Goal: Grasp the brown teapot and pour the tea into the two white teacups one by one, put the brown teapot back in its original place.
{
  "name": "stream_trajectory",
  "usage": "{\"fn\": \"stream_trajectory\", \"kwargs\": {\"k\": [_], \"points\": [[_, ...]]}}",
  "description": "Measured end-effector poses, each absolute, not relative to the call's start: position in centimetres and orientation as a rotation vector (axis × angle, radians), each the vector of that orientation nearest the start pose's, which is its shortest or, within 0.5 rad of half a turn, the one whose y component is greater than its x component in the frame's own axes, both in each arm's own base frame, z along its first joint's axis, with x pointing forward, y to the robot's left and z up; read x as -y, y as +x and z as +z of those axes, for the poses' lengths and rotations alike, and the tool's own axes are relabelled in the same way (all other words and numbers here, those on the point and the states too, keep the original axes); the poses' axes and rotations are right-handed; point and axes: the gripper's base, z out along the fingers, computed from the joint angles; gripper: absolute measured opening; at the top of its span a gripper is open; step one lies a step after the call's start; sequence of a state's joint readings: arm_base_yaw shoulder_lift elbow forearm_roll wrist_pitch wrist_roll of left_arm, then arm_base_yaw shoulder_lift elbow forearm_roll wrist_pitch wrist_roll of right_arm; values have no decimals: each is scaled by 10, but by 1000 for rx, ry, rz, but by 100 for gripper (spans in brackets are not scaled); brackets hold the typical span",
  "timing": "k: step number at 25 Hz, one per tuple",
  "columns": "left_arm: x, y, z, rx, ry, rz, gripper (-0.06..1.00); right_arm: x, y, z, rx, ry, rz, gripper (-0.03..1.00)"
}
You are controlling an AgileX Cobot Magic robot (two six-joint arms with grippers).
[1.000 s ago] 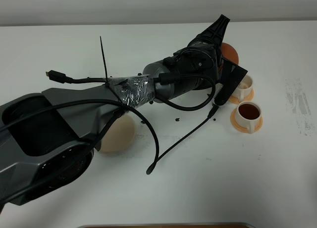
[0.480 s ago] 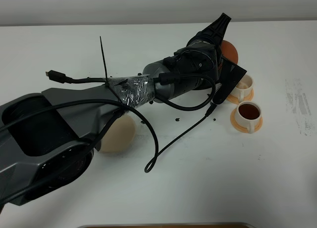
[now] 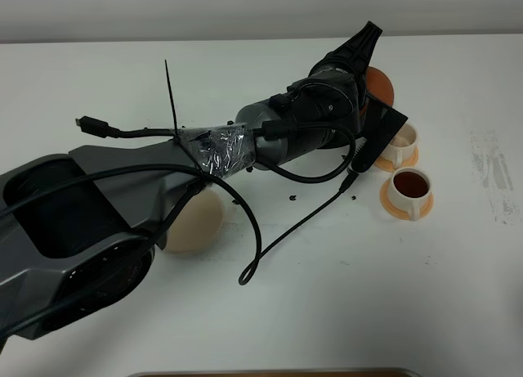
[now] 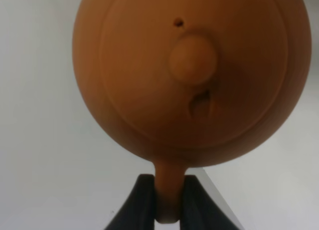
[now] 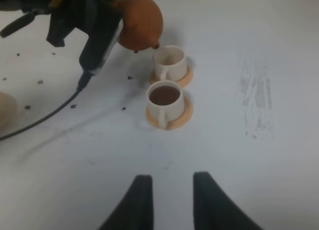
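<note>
The brown teapot (image 3: pixel 378 84) hangs in the air at the back right, its spout just above and beside the far white teacup (image 3: pixel 404 138). My left gripper (image 4: pixel 169 192) is shut on the teapot's straight handle, and the pot (image 4: pixel 192 75) fills the left wrist view. The near white teacup (image 3: pixel 411 186) holds dark tea on its orange saucer. In the right wrist view the teapot (image 5: pixel 141 28), far cup (image 5: pixel 169 62) with a pale inside, and near cup (image 5: pixel 165 100) all show. My right gripper (image 5: pixel 169 195) is open and empty in front of the cups. The beige coaster (image 3: pixel 196 223) lies bare, partly under the left arm.
The left arm (image 3: pixel 245 144) stretches across the table with a loose black cable (image 3: pixel 302 226) hanging from it to the tabletop. Small dark specks (image 5: pixel 74 106) dot the white table. A grey smudge (image 3: pixel 493 172) marks the right side. A brown edge (image 3: pixel 270 373) shows at the front.
Hardly anything; the loose cable's end has shifted slightly. The teapot stays held beside the far cup.
</note>
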State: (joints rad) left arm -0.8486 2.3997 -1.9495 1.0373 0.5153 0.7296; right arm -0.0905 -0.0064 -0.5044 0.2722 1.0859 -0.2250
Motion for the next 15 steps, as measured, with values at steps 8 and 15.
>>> {"fn": "stream_trajectory", "kwargs": {"k": [8,15], "points": [[385,387,169,-850,2119,946,13,-22,-7,279,-2025,-155,128,23],[388,386,171,-790,2119,968,13,-22,-7,279,-2025,-155,128,23]]}}
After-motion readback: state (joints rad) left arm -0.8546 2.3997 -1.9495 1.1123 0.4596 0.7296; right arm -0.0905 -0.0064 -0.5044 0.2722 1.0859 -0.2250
